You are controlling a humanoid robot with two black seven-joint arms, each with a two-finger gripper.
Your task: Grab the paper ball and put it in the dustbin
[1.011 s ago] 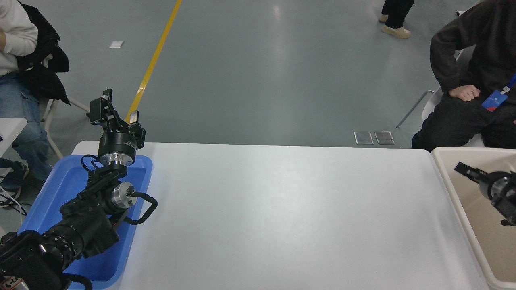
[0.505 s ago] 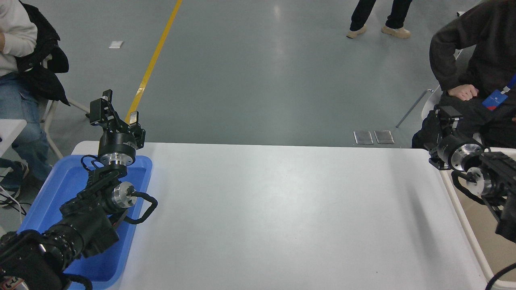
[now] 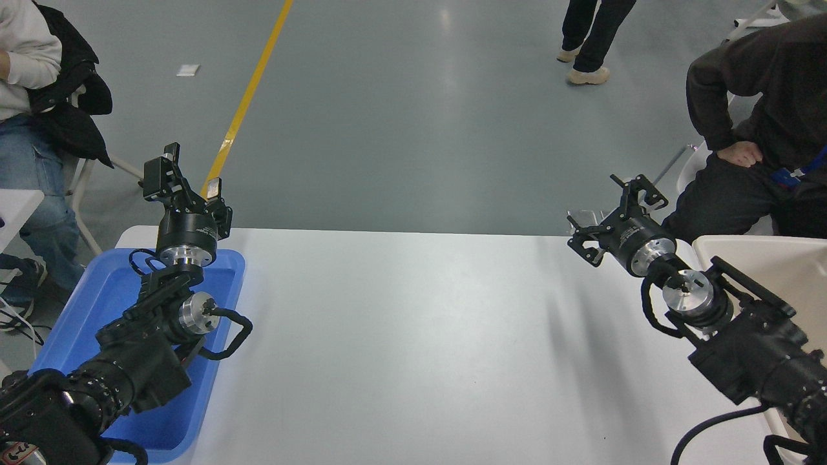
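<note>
No paper ball shows anywhere in the head view; it is hidden or out of view. The beige dustbin (image 3: 730, 244) stands at the table's right edge, mostly behind my right arm. My right gripper (image 3: 610, 213) is open and empty, raised over the table's far right edge, just left of the bin. My left gripper (image 3: 184, 174) is open and empty, parked above the far end of the blue tray (image 3: 77, 310) at the left.
The white table (image 3: 420, 336) spans the middle. One person sits at the far right behind the bin (image 3: 762, 135), another at the far left (image 3: 39, 97). A third person's legs (image 3: 588, 39) show at the top.
My right arm has come up out of the dustbin and swung left over the table's far right edge. The walking person's legs have shifted. The left arm has not moved.
</note>
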